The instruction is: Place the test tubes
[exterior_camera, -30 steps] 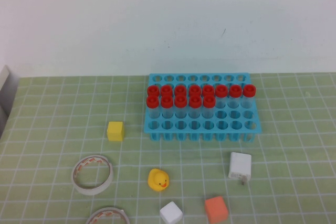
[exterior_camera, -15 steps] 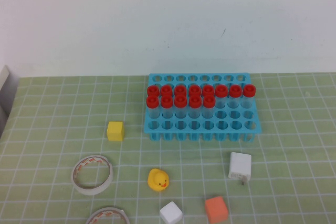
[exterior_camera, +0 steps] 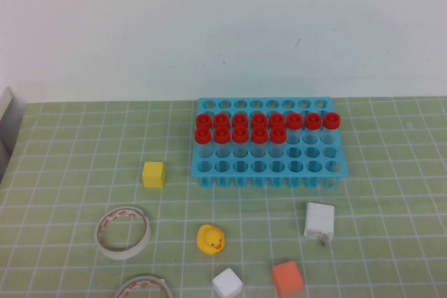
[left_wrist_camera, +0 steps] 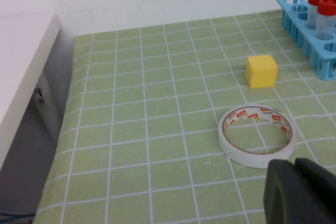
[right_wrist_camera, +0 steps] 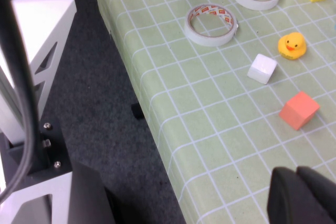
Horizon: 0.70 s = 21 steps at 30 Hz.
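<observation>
Test tubes with red caps stand upright in a blue rack at the far middle of a green gridded mat, eight in one row and five in the row in front. The left gripper hangs near a tape roll, fingers pressed together, holding nothing. The right gripper hangs by the mat's near edge, also closed and empty.

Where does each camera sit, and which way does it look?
High view: raised on the robot's side, looking down at the blue rack of test tubes; no arm shows.
Left wrist view: on the left arm, facing the tape roll and yellow cube; the shut left gripper shows in front.
Right wrist view: on the right arm by the near edge of the table, facing the duck; shut right gripper in front.
All share the yellow cube.
</observation>
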Tool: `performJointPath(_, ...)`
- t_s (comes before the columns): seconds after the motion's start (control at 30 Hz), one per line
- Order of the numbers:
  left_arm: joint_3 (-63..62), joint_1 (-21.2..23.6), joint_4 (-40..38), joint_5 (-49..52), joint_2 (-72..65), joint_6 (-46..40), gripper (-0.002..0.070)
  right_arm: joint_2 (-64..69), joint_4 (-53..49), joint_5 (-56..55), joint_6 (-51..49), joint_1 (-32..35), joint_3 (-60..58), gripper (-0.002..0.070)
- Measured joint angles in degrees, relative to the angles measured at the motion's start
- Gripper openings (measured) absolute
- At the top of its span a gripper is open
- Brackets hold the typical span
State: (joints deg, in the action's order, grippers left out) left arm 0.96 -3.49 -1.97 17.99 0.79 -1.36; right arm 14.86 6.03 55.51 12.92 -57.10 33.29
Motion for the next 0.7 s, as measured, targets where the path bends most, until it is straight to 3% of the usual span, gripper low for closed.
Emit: performJointPath(0.7,0.00,0.00,-0.14,0.00,0.00,0.00,0.0000,-1.27,-0.05,0.00,0.00,0.00,0.00,-0.0001)
